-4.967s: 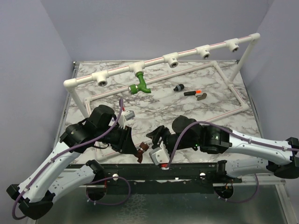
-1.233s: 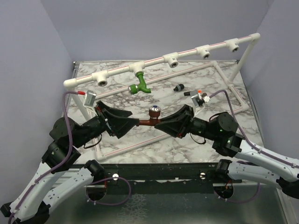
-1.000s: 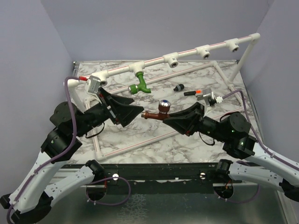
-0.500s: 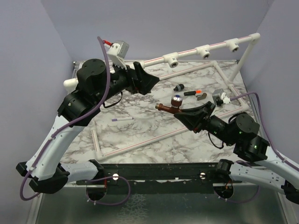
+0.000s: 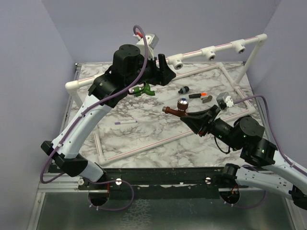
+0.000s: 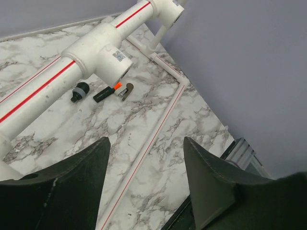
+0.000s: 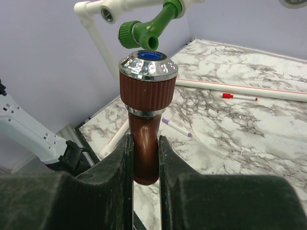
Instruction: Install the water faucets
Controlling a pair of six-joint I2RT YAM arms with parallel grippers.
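Right gripper (image 7: 144,160) clamped on brown faucet (image 7: 146,91), mid-air, cap up — left gripper (image 6: 144,143) jaws apart, empty, at the T-fitting (image 6: 103,48). Bring faucet square to its socket before turning; green faucet (image 5: 144,89) already mounted.

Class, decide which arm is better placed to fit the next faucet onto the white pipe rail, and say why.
Right. The right gripper is shut on the reddish-brown faucet; the left gripper hangs open and empty near a T-fitting.
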